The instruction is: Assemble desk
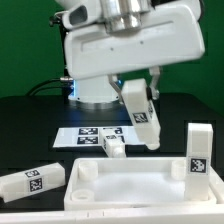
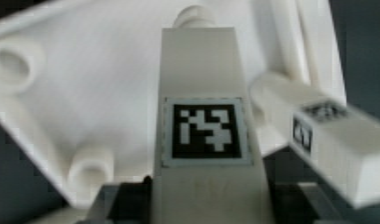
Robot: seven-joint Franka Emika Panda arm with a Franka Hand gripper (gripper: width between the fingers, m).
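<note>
Desk top (image 1: 130,185) flat on the dark table, one leg (image 1: 141,112) in the gripper (image 1: 133,90).
The gripper's jaws are partly closed on the sides of the tagged leg, which hangs tilted over the top's far edge. A second leg (image 1: 198,150) stands upright at the exterior view's right. A third leg (image 1: 30,181) lies at its left. A fourth leg (image 1: 113,148) lies between the top and the marker board (image 1: 88,133).
</note>
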